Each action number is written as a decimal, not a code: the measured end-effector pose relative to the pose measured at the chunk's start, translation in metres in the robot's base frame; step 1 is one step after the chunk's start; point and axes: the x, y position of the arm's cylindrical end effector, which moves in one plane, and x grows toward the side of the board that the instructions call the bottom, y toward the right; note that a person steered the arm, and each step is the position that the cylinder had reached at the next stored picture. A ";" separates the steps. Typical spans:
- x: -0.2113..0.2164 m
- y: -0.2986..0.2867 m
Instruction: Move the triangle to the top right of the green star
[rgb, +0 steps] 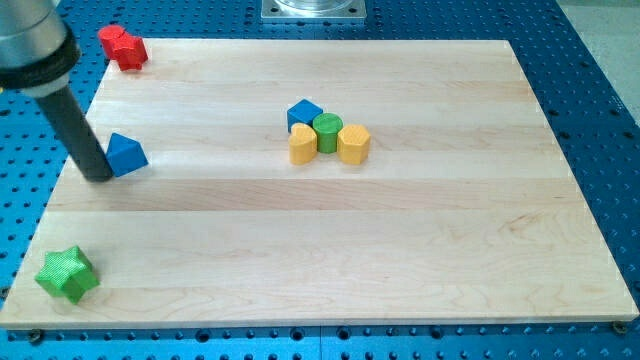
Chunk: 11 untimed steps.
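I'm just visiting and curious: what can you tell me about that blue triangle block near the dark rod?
The blue triangle is a small, solid-looking block with a matte painted look and a pointed top. It lies flat on the wooden board near the view's left edge. My tip sits right against its left side, seemingly touching. No other block touches it; the green star lies well below it.

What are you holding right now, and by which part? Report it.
Nothing is held; I have no gripper. My tip rests against the left side of the blue triangle.
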 end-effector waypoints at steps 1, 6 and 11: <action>-0.020 0.020; -0.015 0.087; 0.097 0.058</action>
